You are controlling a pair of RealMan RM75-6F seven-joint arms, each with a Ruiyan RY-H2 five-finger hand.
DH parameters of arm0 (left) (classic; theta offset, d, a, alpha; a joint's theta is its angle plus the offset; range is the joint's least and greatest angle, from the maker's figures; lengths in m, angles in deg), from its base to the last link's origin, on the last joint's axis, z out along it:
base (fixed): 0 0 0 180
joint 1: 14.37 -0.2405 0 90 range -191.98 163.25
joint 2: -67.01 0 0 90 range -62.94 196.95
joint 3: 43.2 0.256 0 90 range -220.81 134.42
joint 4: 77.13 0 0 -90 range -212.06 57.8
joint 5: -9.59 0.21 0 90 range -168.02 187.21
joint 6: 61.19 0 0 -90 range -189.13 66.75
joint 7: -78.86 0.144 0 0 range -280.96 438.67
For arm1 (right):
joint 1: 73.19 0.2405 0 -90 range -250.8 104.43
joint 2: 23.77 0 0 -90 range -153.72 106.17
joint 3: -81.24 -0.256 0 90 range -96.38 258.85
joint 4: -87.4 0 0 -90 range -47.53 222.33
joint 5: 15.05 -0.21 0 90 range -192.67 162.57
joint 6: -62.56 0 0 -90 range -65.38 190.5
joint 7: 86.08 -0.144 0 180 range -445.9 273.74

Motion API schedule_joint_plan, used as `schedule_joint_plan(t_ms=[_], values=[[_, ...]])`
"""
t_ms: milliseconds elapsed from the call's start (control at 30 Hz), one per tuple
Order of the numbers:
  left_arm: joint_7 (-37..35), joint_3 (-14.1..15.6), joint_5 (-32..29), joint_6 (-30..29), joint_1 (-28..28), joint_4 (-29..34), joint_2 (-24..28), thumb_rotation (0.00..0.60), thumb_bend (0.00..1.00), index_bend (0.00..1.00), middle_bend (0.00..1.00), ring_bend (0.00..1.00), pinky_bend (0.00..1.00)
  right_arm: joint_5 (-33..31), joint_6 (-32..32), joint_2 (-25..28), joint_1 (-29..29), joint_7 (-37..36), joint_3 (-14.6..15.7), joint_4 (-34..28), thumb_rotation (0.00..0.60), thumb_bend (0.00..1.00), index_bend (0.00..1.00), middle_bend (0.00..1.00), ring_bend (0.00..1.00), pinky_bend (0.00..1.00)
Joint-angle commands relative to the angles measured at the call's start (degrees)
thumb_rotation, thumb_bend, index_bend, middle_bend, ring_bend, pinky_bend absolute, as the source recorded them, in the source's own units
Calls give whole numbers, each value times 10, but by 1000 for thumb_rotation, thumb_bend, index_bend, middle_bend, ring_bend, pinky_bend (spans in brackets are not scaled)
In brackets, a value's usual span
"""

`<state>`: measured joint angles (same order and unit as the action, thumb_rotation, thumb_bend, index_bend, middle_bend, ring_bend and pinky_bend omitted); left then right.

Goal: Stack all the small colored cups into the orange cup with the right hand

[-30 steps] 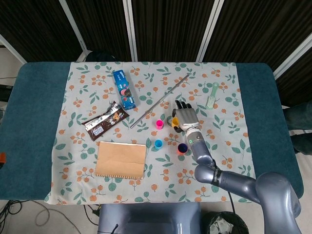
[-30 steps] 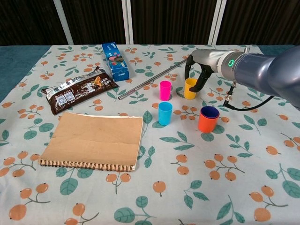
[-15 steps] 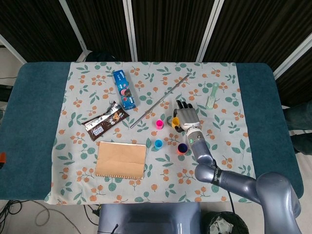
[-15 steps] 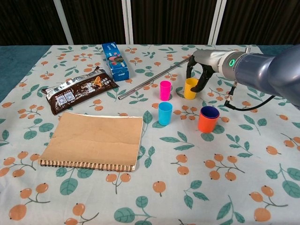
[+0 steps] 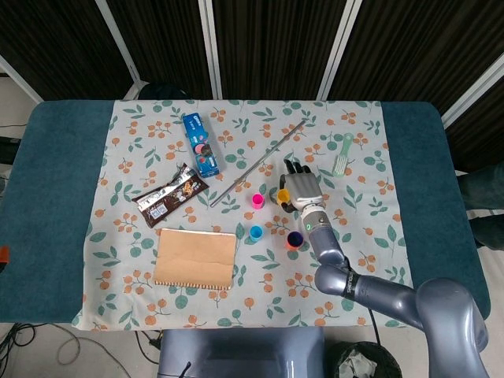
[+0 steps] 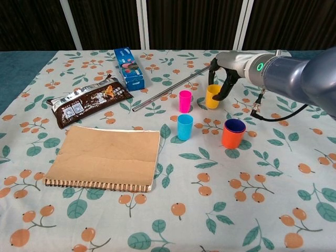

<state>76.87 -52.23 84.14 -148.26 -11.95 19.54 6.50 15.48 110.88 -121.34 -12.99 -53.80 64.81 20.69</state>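
My right hand (image 6: 224, 73) (image 5: 301, 189) reaches down over the yellow cup (image 6: 212, 96) (image 5: 283, 194) and grips it, fingers on both sides; the cup leans slightly, its base just off the cloth. A pink cup (image 6: 185, 101) (image 5: 257, 200) stands just left of it. Nearer the front stands a light blue cup (image 6: 185, 126) (image 5: 256, 231). The orange cup (image 6: 232, 136) (image 5: 294, 241) sits in front of my hand with a dark blue cup (image 6: 234, 125) nested inside it. My left hand shows in neither view.
A metal rod (image 6: 168, 93) lies diagonally behind the pink cup. A blue box (image 6: 129, 68), a dark snack wrapper (image 6: 89, 105) and a brown notebook (image 6: 107, 156) lie on the left of the floral cloth. A green utensil (image 5: 344, 153) lies beyond my right hand.
The right hand has tightened around the yellow cup, which has risen a little and tipped slightly. The other cups have not moved.
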Motion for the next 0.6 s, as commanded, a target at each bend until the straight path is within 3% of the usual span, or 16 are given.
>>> schedule_joint_plan(t_ms=[33, 233, 367, 600], values=[[-1, 0, 0, 0, 0, 0, 0, 600, 355, 131, 31, 0, 31, 11, 15, 26, -5, 2, -5, -37, 600, 390, 518, 0, 67, 137], [-1, 0, 0, 0, -1, 3, 0, 600, 356, 131, 31, 0, 31, 22, 45, 117, -27, 16, -3, -179, 600, 391, 518, 0, 72, 137], [-1, -1, -1, 0, 0, 5, 0, 600, 356, 131, 31, 0, 31, 61, 88, 188, -54, 31, 14, -300, 600, 391, 518, 0, 72, 137], [-1, -1, 2, -4, -1, 7, 0, 600, 356, 131, 31, 0, 31, 102, 129, 243, -85, 33, 39, -404, 600, 391, 518, 0, 72, 137]])
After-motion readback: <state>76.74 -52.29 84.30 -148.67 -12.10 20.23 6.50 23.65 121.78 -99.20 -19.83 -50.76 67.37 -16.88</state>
